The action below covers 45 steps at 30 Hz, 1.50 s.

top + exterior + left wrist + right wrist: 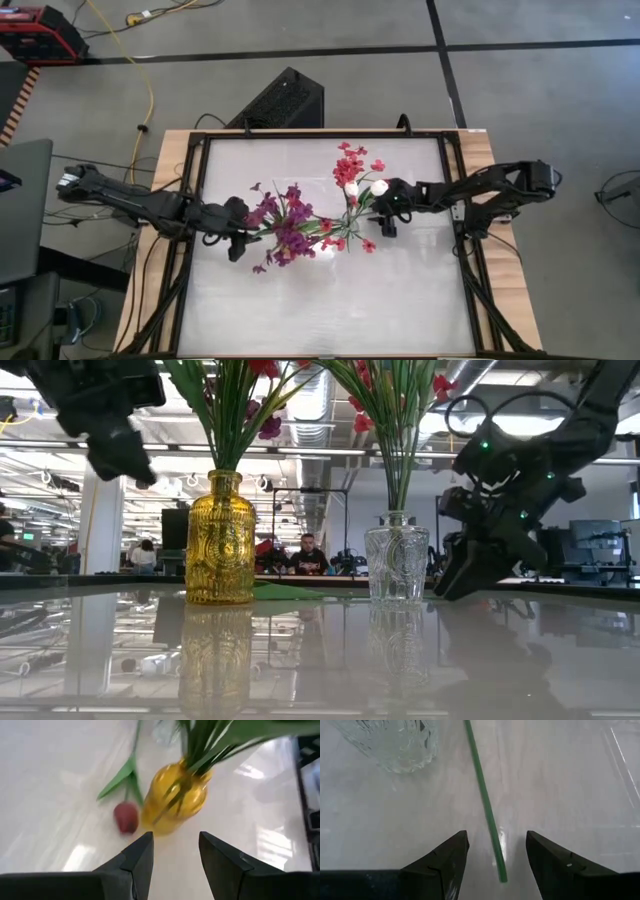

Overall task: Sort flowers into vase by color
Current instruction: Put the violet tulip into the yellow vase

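A yellow glass vase holds purple sprays. A clear glass vase holds red-pink sprays and white buds. My left gripper is open and empty. It hangs high over the table on the yellow vase's left side. A red bud on a leafy stem lies on the table against that vase. My right gripper is open and low by the table, right of the clear vase. Its fingers stand on either side of the free end of a thin green stem lying on the table; the blossom is out of view.
The white table top has free room along its near side. A black frame borders the work area. People sit at desks in the room beyond the table.
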### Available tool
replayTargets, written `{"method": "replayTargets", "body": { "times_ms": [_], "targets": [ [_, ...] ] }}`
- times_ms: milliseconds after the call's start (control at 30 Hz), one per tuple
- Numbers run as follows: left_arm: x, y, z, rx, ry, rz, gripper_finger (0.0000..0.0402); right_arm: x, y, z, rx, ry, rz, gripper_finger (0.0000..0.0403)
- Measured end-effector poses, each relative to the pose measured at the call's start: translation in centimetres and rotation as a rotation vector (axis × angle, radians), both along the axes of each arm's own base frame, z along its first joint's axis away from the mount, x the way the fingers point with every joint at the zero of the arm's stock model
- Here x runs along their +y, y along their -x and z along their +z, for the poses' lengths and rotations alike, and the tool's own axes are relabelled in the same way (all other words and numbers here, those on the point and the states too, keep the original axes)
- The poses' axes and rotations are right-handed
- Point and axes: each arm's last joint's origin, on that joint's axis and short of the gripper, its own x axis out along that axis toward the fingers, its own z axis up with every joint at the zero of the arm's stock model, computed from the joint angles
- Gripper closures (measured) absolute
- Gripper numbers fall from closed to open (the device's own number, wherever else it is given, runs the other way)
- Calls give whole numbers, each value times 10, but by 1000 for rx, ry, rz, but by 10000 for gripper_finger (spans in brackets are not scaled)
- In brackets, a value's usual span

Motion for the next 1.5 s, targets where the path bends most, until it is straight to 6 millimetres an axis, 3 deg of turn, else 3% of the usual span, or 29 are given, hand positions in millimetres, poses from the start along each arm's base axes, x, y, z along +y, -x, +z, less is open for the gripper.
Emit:
{"method": "replayTargets", "body": {
  "times_ms": [267, 533, 767, 1100, 1267, 1500],
  "targets": [
    [1, 17, 19, 239, 88, 23, 255, -4, 2, -3, 19, -37, -18, 180],
    [10, 45, 36, 496, 75, 256, 255, -2, 3, -8, 40, -101, -17, 284],
    [13, 51, 44, 391, -28, 209, 255, 0, 7, -10, 87, -188, -28, 384],
    [24, 76, 52, 287, -51, 418, 255, -10, 18, 3, 73, -259, -221, 386],
    [31, 81, 58, 154, -163, 548, 255, -14, 40, 19, 123, -252, -390, 386],
    [37, 82, 48, 23, -303, 784, 255, 12, 71, 39, 197, -322, -616, 386]
  ]
}}
